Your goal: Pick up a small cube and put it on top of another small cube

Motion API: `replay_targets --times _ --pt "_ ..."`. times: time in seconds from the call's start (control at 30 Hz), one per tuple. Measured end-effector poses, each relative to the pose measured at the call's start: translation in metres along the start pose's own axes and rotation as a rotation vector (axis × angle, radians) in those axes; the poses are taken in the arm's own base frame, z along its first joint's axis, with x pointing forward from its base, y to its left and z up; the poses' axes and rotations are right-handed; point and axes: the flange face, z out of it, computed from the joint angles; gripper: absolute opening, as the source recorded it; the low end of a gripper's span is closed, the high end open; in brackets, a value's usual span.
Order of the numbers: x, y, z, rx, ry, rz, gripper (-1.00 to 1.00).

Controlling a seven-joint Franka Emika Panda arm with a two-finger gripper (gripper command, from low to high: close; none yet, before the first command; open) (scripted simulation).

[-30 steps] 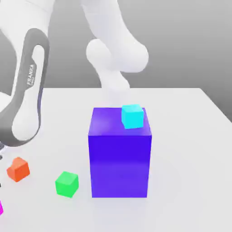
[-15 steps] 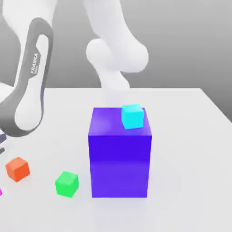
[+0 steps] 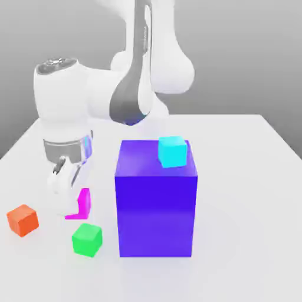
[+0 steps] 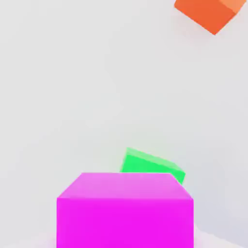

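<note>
The small cube (image 3: pixel 82 203) is bright magenta and sits in my gripper (image 3: pixel 72 202), which is shut on it, a little above the table at the exterior view's left. One white finger (image 3: pixel 58 190) covers part of the cube's side. In the hand view the magenta cube (image 4: pixel 125 210) is very close. A green cube (image 3: pixel 87 239) rests on the table just below and in front of the held cube, and in the hand view this green cube (image 4: pixel 152 164) pokes out behind it. An orange cube (image 3: pixel 22 220) lies further to the left.
A tall blue block (image 3: pixel 156 200) stands mid-table, right of my gripper, with a small cyan cube (image 3: pixel 173 151) on its top near the far right corner. The orange cube (image 4: pixel 210 13) shows at the hand view's edge. The robot's base rises behind the block.
My hand has swung in from the exterior view's left edge towards the blue block. The gripper has shut on the magenta cube, which has moved up and right from the bottom-left corner.
</note>
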Motion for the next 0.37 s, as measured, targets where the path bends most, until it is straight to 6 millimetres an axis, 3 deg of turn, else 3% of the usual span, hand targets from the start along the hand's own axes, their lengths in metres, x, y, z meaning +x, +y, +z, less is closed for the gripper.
replay_targets --times 0.27,0.3,0.37 --pt "0.000 0.002 0.049 0.001 0.002 -0.003 -1.00" --pt "0.000 0.003 0.055 -0.001 0.001 -0.004 1.00" --pt "0.000 0.003 0.055 -0.001 0.001 -0.004 1.00"
